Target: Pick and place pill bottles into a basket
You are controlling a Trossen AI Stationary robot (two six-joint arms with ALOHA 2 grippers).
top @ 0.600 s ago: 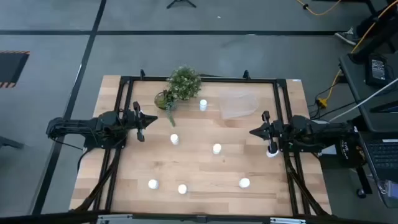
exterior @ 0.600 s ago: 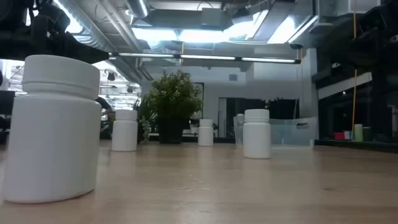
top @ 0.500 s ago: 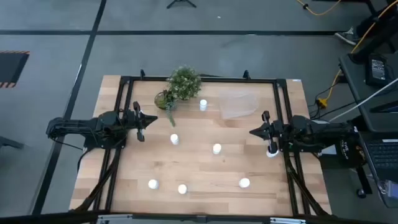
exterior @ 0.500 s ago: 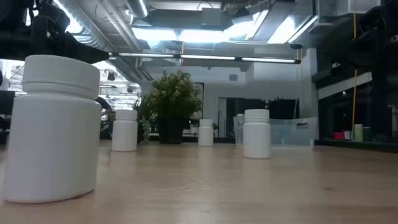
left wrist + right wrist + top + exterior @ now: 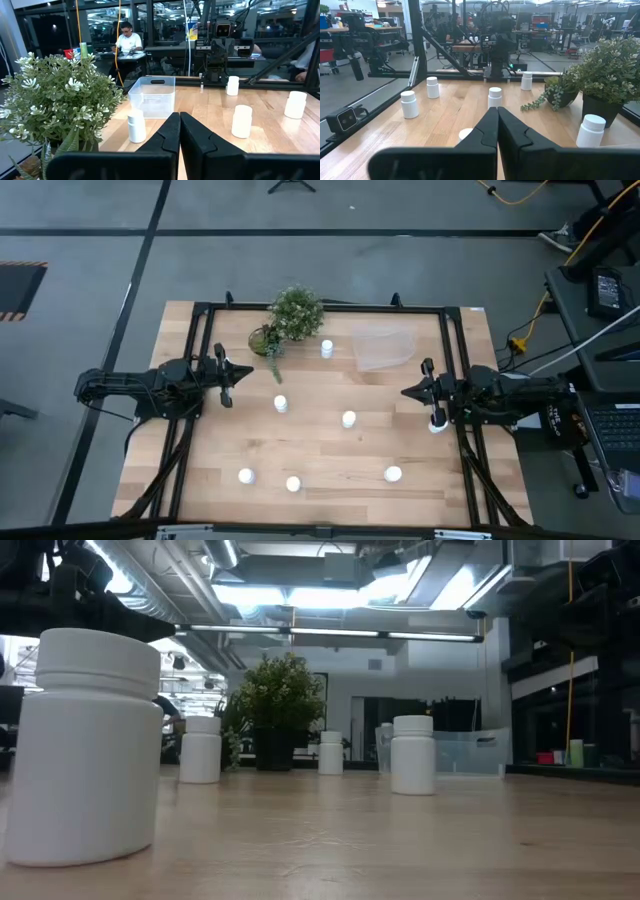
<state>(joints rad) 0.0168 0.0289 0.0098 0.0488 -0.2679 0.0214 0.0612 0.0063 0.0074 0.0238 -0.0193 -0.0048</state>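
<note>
The left gripper (image 5: 247, 370) hovers over the left edge of the pale wooden worktop (image 5: 330, 450), its dark fingers (image 5: 170, 132) pressed together on nothing. The right gripper (image 5: 405, 392) hangs over the opposite edge, pointing toward the left one, its fingers (image 5: 492, 125) likewise together and empty.

The small white cylindrical pill bottles with white caps all stand upright and apart from one another. Taking the leafy green potted plant (image 5: 294, 315) at the far edge as landmark: one bottle (image 5: 327, 348) stands just beside the plant, on its right. One (image 5: 280, 404) stands nearer the front than the plant, roughly below it in the high view, and another (image 5: 348, 419) lies further right of that. Three sit well away along the front edge (image 5: 245, 475) (image 5: 293, 483) (image 5: 393, 474). A seventh (image 5: 437, 423) stands directly under the right arm, far to the plant's right.

The shallow transparent plastic basket (image 5: 384, 347) rests on the worktop to the right of the plant, just past the nearest bottle. Nothing lies inside it.
</note>
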